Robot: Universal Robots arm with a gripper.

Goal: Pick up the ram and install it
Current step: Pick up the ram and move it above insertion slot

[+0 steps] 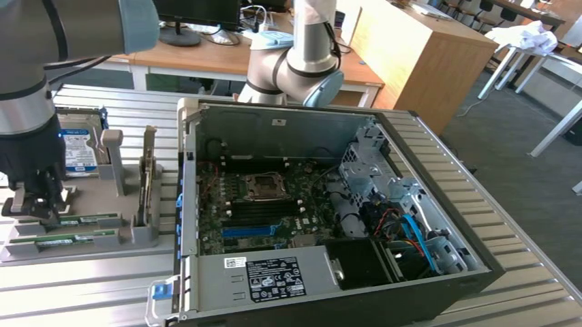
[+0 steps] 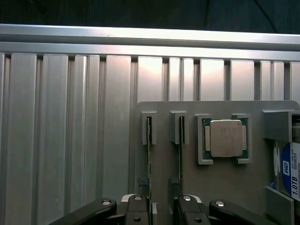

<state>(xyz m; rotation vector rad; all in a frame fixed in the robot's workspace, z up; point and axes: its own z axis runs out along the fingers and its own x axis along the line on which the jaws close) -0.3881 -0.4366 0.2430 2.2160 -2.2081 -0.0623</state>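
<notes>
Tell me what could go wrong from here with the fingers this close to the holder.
Under the open gripper, one green stick and its look-alike sit side by side in the gray holder; the fingers could close on the wrong one or clip both. The bare processor lies close by and could be knocked.

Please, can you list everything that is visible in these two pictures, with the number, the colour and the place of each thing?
memory sticks: two, green, side by side in the holder's slots, under the gripper
holder: one, grey, on the table, at the exterior view's left
hard drive: one, blue label, upright in the holder
processor: one, silver on green, in a holder pocket
computer case: one, black and grey, open, beside the holder
table: one, silver slats
gripper: one, black, open, just above the memory sticks
</notes>
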